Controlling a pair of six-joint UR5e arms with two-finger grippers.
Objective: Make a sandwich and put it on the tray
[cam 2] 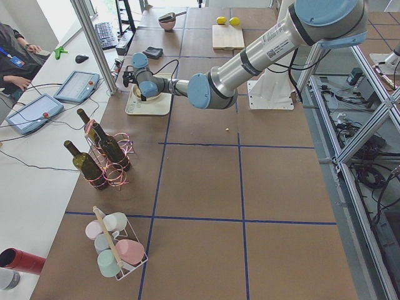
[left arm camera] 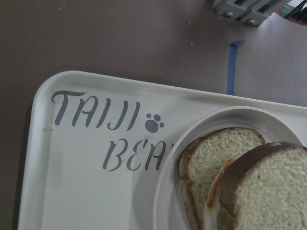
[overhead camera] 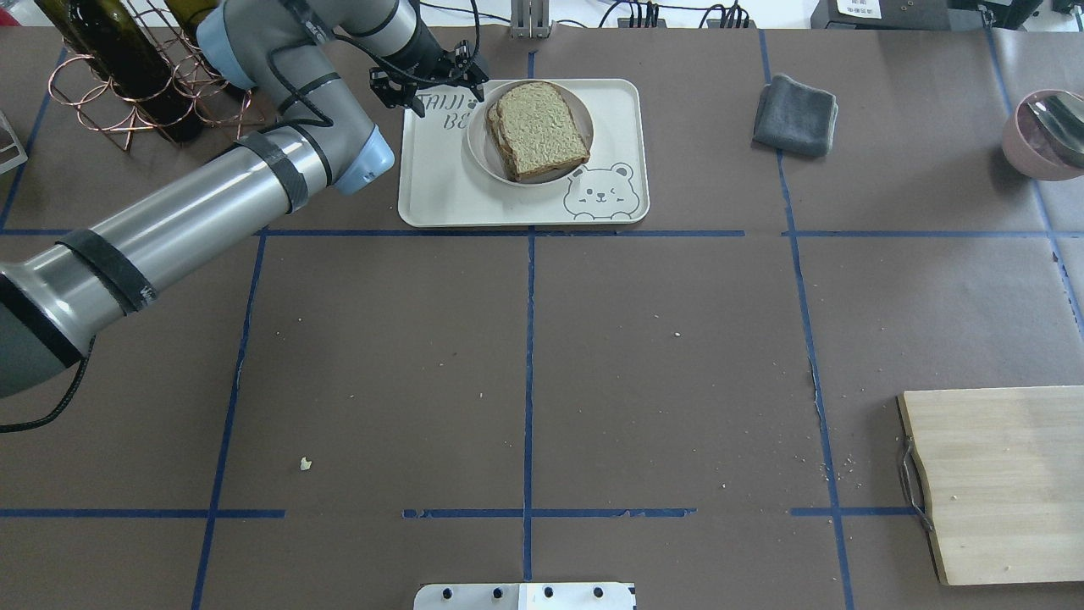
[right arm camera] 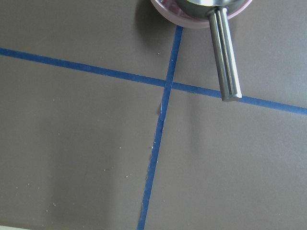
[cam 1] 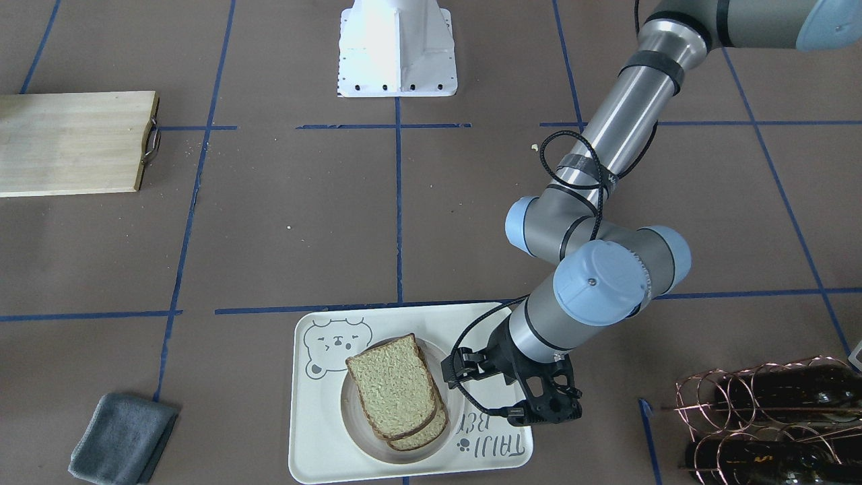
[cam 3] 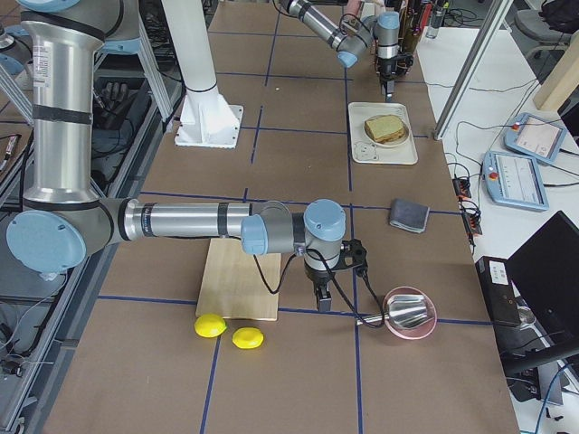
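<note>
The sandwich is two stacked slices of speckled bread lying on a small round white plate that stands on the cream bear tray. In the left wrist view the sandwich shows an orange-white edge of egg between its slices. My left gripper hovers over the tray's lettered end, beside the plate, and looks open and empty in the overhead view. My right gripper is far from the tray, next to a pink bowl. It is wide open.
A wooden cutting board lies at the robot's right. A grey cloth lies beside the tray. A copper rack of wine bottles stands close to the left arm. The pink bowl holds a metal scoop. Two lemons lie by the board.
</note>
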